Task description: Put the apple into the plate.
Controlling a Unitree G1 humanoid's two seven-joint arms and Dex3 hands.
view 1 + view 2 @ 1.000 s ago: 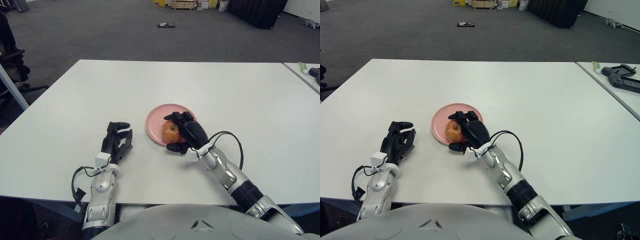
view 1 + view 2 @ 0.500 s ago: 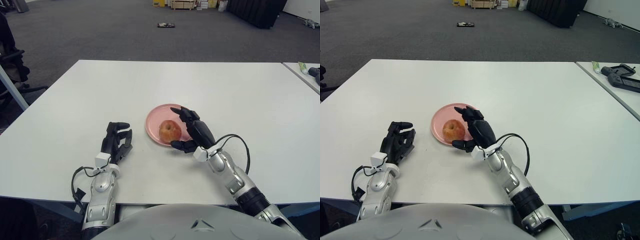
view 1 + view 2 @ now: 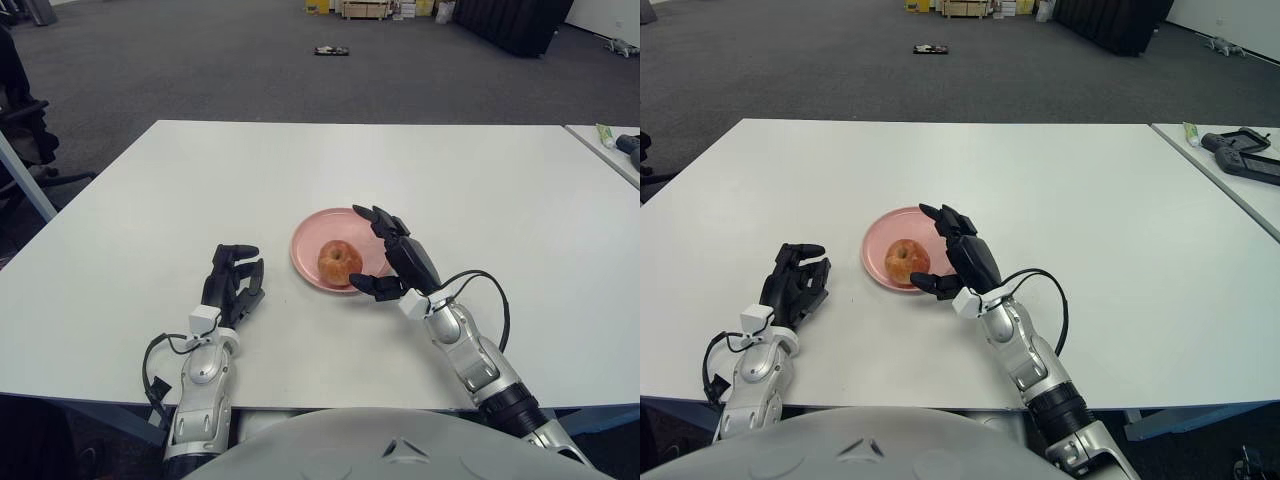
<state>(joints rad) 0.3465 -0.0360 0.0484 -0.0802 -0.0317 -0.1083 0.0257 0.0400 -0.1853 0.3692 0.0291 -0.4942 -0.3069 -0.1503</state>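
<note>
A red-yellow apple [image 3: 340, 262] sits on the pink plate [image 3: 310, 238] near the middle of the white table. My right hand [image 3: 395, 255] is just right of the apple, fingers spread open, apart from it and holding nothing. Its thumb lies low by the plate's near right rim. My left hand [image 3: 232, 282] is on its edge, low at the table, left of the plate, idle, with its fingers relaxed.
The white table [image 3: 480, 190] stretches wide around the plate. A second table at the far right carries a small tube [image 3: 606, 135] and a dark device [image 3: 1238, 152]. A black chair [image 3: 25, 125] stands off the table's left side.
My right hand has let go of the apple, opened and drawn back to the right. The apple now rests on the plate. The left hand has not moved.
</note>
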